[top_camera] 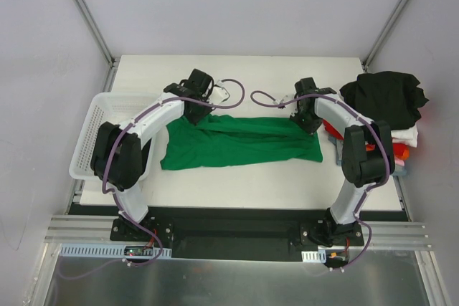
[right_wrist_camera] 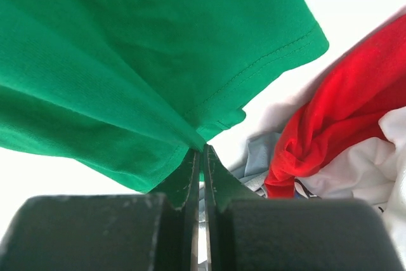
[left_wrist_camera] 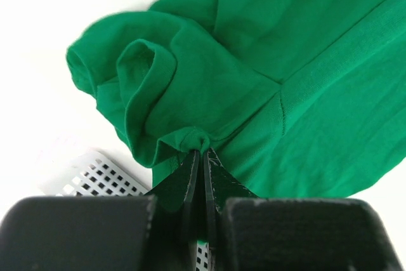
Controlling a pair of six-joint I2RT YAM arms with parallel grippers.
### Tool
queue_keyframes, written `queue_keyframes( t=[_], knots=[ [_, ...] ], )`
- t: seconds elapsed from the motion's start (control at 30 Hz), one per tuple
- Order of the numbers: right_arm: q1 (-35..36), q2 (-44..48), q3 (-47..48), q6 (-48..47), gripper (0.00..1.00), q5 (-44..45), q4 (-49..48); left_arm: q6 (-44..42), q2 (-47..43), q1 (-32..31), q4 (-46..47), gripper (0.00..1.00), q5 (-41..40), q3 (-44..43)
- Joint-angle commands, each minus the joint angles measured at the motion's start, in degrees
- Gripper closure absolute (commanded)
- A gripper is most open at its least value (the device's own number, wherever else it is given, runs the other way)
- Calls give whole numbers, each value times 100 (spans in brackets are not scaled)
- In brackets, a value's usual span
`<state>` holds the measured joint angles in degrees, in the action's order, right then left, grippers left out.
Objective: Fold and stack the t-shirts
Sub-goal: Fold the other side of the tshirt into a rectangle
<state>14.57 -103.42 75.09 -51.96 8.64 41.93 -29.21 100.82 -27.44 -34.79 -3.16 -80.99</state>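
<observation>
shirt: plain bright green cloth t-shirt [top_camera: 240, 141], mid white bench [top_camera: 237, 69], long axis 9–3 o'clock
left gripper [left_wrist_camera: 202, 152]: fully closed, pinching its 10 o'clock corner
right gripper [right_wrist_camera: 202, 149]: fully closed, pinching its 2 o'clock corner
next: likely fold far edge toward 6 o'clock; arms equally near

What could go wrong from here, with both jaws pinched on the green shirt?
1. Both pairs of jaws pinch only a thin bunch at the far edge of the green t-shirt; a pull could slip it free.
2. The red shirt lies close beside the right jaws; swinging that way may snag it.
3. The sleeve near the left jaws is bunched, so the fold may come out lopsided.
</observation>
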Motion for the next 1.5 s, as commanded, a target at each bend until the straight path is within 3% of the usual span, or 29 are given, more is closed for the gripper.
queue_keyframes(
  t=[0.0,0.2,0.4,0.47,0.53,0.77,1.23,1.47],
  knots=[
    [20,76,-108,-24,99,67,78,161,-317,-33,-81,100,-141,241],
    [55,102,-161,-15,99,102,105,284,-405,-95,-72,100,-229,505],
    [55,173,-232,-33,99,164,105,486,-633,-279,-116,92,-308,874],
    [46,181,-275,-24,99,173,122,583,-730,-297,-116,86,-334,1023],
    [64,216,-293,-33,99,173,113,662,-844,-306,-107,70,-300,1190],
    [55,304,-328,-7,99,181,140,733,-994,-306,33,51,-264,1367],
    [64,445,-363,20,99,260,122,267,-256,-183,121,50,-423,-47],
    [64,419,-302,20,98,287,122,276,87,2,174,51,-229,-145]
  ],
)
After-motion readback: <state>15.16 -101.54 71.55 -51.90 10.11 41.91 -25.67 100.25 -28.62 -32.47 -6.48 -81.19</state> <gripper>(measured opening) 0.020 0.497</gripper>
